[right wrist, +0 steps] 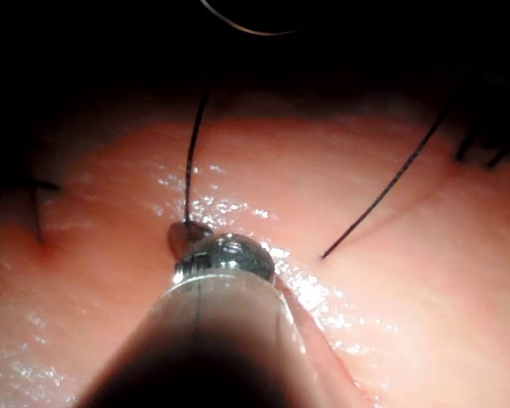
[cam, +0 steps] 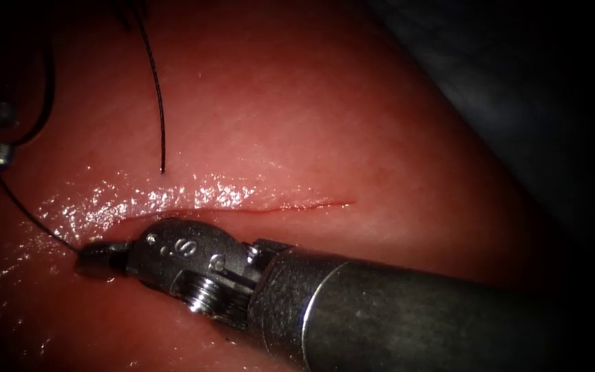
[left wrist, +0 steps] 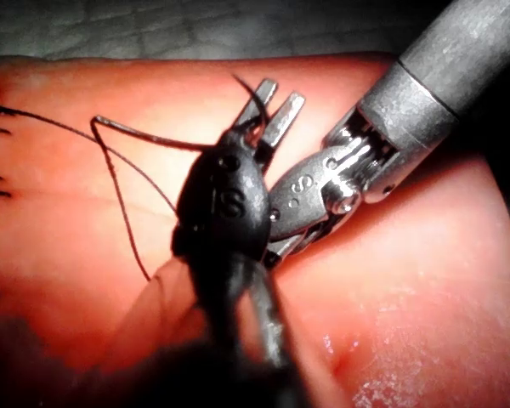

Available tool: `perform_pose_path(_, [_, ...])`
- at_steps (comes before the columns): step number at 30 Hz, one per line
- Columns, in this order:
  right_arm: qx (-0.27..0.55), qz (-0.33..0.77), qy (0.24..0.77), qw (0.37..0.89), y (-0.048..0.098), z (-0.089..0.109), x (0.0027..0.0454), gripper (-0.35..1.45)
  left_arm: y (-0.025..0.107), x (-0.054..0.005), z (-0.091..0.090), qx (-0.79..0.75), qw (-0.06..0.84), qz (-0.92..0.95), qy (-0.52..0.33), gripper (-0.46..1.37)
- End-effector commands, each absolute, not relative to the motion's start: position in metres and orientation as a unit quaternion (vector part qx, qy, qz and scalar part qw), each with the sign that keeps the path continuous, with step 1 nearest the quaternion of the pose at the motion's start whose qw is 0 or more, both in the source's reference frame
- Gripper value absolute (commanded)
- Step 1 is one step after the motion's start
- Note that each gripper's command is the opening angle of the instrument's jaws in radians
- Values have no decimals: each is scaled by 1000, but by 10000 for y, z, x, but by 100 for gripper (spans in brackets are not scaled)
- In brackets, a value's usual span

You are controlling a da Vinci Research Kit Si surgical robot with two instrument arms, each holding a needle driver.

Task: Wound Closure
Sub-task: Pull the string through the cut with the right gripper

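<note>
**Wet tissue, taut thread: the risk sits at the cut's left end**

The tissue (cam: 277, 103) shines wet along the cut (cam: 277, 207), a thin red line with its lips lying close together. Just off the cut's left end, the right tool (cam: 85, 256) lies low against the surface. Its fingers are closed together on the thread (cam: 32, 217), right at the very tip.

From there the thread runs away from the cut, up to the left tool (left wrist: 274, 99). In the left wrist view, that tool's fingers (left wrist: 291, 105) stand apart at the tips. A strand of thread comes down to meet the tissue just above the cut.

A pale arc (right wrist: 242, 30) beyond the cut may be the needle; I cannot tell. I see no needle in the tissue.

The dangers, as I judge them:
- **Thread cutting in:** a hard pull on that thin strand could make it saw into the soft flesh beside the cut.
- **Fraying:** a tip-only grip could slip or fray the thread.
- **Gouging:** the right tool, lying so low, could gouge the surface.
- **Snagging:** the thread above the cut could snag on either tool.
</note>
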State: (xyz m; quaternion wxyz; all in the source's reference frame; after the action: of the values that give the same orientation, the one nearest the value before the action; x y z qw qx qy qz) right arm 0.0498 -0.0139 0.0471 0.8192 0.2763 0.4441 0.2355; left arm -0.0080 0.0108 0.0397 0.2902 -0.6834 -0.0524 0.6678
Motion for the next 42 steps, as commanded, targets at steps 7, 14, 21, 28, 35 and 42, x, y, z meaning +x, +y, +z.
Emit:
perform_pose_path(7, [271, 264, 429, 820, -127, 435, 482, -35, 107, -75, 401, -687, 287, 665, -53, -35])
perform_pose_path(14, [271, 274, 444, 809, -127, 394, 465, -35, 95, -72, 416, -690, 285, 664, -52, -35])
perform_pose_path(21, [294, 281, 442, 800, -145, 364, 460, -35, 81, -72, 436, -692, 288, 659, -56, -35])
perform_pose_path(28, [349, 280, 423, 788, -165, 326, 459, -35, 72, -72, 448, -692, 290, 659, -57, -35])
perform_pose_path(35, [378, 269, 417, 782, -175, 309, 461, -35, 71, -72, 448, -692, 291, 659, -56, -35])
perform_pose_path(42, [454, 265, 388, 757, -195, 300, 471, -35, 70, -72, 448, -692, 290, 659, -56, -35])
